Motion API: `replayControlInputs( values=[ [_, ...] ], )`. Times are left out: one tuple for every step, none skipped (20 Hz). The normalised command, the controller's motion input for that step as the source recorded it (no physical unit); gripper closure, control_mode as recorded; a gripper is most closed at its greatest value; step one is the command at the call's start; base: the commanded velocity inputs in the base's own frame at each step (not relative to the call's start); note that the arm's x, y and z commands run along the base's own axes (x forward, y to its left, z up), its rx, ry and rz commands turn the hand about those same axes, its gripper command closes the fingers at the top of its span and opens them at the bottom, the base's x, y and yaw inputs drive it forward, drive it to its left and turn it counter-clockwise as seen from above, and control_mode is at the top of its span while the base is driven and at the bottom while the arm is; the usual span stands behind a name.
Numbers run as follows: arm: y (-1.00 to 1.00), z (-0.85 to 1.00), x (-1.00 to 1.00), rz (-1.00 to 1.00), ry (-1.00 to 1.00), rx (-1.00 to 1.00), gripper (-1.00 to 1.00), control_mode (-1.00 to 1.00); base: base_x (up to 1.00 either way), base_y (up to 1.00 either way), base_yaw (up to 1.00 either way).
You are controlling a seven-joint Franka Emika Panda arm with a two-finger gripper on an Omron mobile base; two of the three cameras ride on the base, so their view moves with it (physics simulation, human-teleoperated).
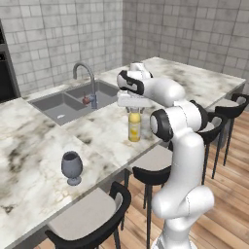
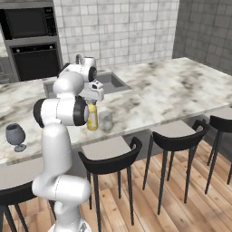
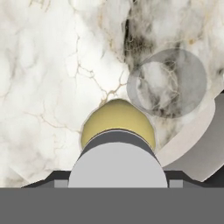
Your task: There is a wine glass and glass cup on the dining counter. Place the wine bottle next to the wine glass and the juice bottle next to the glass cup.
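The jaws [image 1: 134, 110] grip the juice bottle [image 1: 134, 127] by its cap, upright on the worktop [image 1: 39, 141] just beside the glass cup [image 2: 106, 121].

Your path: juice bottle [image 1: 134, 127] stands just beside glass cup [image 2: 105, 121] | open worktop [image 1: 34, 146] toward wine glass [image 1: 72, 167] | faucet [image 1: 85, 78] and sink [image 1: 58, 104] behind
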Motion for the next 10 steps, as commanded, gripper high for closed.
replayControlInputs(
  values=[
    [-0.02, -0.33, 0.0, 0.0, 0.0, 0.0, 1.0, -1.0, 0.0, 0.0, 0.0],
    [0.0, -0.34, -0.06, 0.0, 0.0, 0.0, 1.0, -1.0, 0.0, 0.0, 0.0],
    [0.0, -0.34, -0.07, 0.0, 0.0, 0.0, 1.0, -1.0, 0.0, 0.0, 0.0],
    [0.0, -0.36, -0.02, 0.0, 0.0, 0.0, 1.0, -1.0, 0.0, 0.0, 0.0],
    [0.0, -0.37, 0.0, 0.0, 0.0, 0.0, 1.0, -1.0, 0.0, 0.0, 0.0],
    [0.0, -0.38, 0.0, -0.01, 0.0, 0.0, 1.0, -1.0, 0.0, 0.0, 0.0],
    [0.0, -0.37, 0.0, -0.02, 0.0, 0.0, 1.0, -1.0, 0.0, 0.0, 0.0],
    [0.0, -0.38, 0.0, -0.02, 0.0, 0.0, 1.0, -1.0, 0.0, 0.0, 0.0],
    [0.0, -0.38, 0.0, -0.02, 0.0, 0.0, -1.0, -1.0, 0.0, 0.0, 0.0],
    [0.0, -0.4, 0.0, -0.01, 0.0, 0.0, -1.0, -1.0, 0.0, 0.0, 0.0]
  ],
)
